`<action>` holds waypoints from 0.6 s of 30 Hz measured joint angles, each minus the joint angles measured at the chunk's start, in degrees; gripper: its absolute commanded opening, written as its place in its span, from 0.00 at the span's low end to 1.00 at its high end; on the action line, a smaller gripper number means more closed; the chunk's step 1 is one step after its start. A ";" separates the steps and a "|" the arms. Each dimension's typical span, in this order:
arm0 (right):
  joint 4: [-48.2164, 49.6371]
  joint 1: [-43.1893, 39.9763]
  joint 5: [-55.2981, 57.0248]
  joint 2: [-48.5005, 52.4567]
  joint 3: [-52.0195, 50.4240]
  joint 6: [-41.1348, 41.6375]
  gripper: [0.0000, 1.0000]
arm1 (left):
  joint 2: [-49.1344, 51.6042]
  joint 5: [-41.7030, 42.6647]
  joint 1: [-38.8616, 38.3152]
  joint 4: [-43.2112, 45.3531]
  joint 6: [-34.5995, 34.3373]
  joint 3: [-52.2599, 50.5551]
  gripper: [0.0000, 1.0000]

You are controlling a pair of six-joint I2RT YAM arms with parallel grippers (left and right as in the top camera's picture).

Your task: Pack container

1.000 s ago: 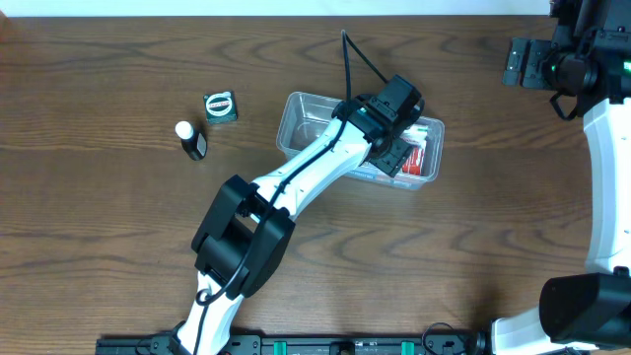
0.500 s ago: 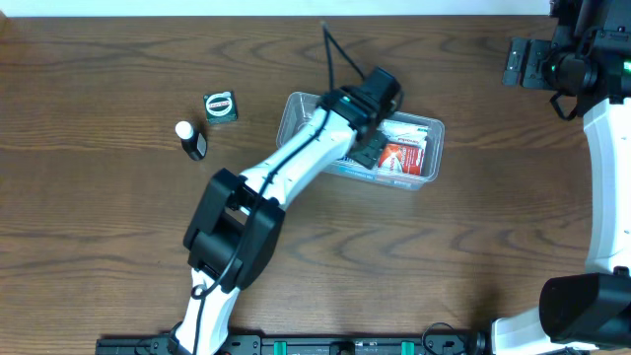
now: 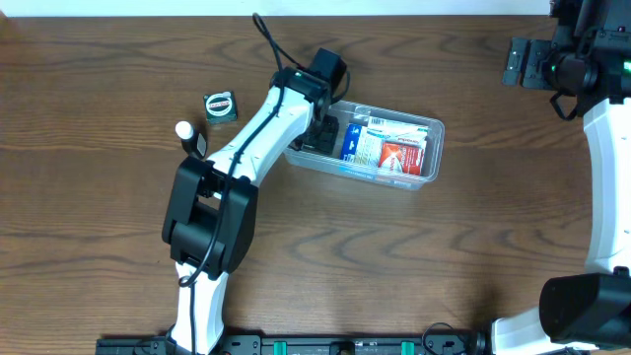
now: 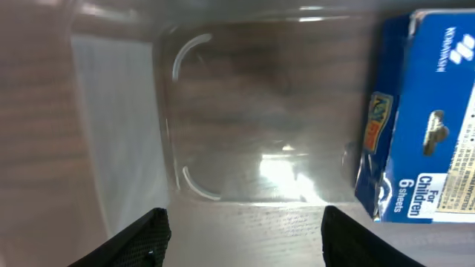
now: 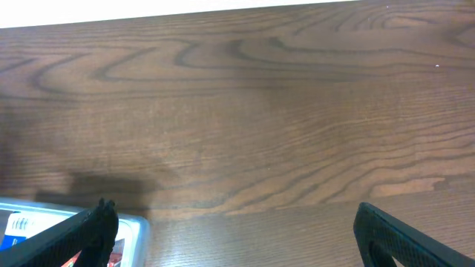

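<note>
The clear plastic container (image 3: 432, 148) lies mid-table; a blue box (image 3: 356, 142) and a red-and-white box (image 3: 399, 155) lie inside it. My left gripper (image 3: 321, 126) is open and empty over the container's empty left end. In the left wrist view (image 4: 241, 237) the open fingers frame the bare container floor (image 4: 245, 119), with the blue box (image 4: 423, 119) to the right. My right gripper (image 3: 521, 61) is open and empty at the far right; in its wrist view (image 5: 237, 233) a corner of the container (image 5: 133, 226) shows at the lower left.
A small dark bottle with a white cap (image 3: 192, 141) and a small green-and-black box (image 3: 221, 106) lie on the wooden table left of the container. The left arm reaches diagonally from the front edge. The right arm stands along the right edge.
My left gripper has moved left from over the container's right part to its left end, leaving the boxes uncovered inside. The right arm has not moved.
</note>
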 measured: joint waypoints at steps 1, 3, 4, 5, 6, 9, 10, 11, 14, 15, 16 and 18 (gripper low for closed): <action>0.00 0.00 0.00 0.00 0.00 0.00 0.99 | 0.00 0.39 0.00 -0.52 -0.42 0.00 0.66; 0.00 0.00 0.00 0.00 0.00 0.00 0.99 | 0.00 1.16 -0.04 -1.64 -0.98 0.00 0.66; 0.00 0.00 0.00 0.00 0.00 0.00 0.99 | 0.00 1.44 -0.11 -2.14 -1.40 0.00 0.66; 0.00 0.00 0.00 0.00 0.00 0.00 0.99 | 0.00 1.77 -0.15 -2.67 -1.81 0.00 0.66; 0.00 0.00 0.00 0.00 0.00 0.00 0.99 | -0.04 2.21 -0.17 -3.37 -2.23 0.00 0.66; 0.00 0.00 0.00 0.00 0.00 0.00 0.99 | -0.20 2.80 -0.17 -5.09 -3.80 0.00 0.66; 0.00 0.00 0.00 0.00 0.00 0.00 0.99 | -0.31 2.89 -0.17 -5.75 -4.24 0.00 0.66; 0.00 0.00 0.00 0.00 0.00 0.00 0.99 | -0.33 2.93 -0.17 -6.43 -4.61 0.00 0.66; 0.00 0.00 0.00 0.00 0.00 0.00 0.99 | -0.44 3.08 -0.17 -8.20 -5.09 0.00 0.66; 0.00 0.00 0.00 0.00 0.00 0.00 0.99 | -0.44 3.10 -0.17 -8.74 -5.20 0.00 0.66; 0.00 0.00 0.00 0.00 0.00 0.00 0.99 | -0.44 3.15 -0.17 -9.18 -5.27 0.00 0.66; 0.00 0.00 0.00 0.00 0.00 0.00 0.99 | -0.44 3.37 -0.17 -9.97 -5.53 0.00 0.66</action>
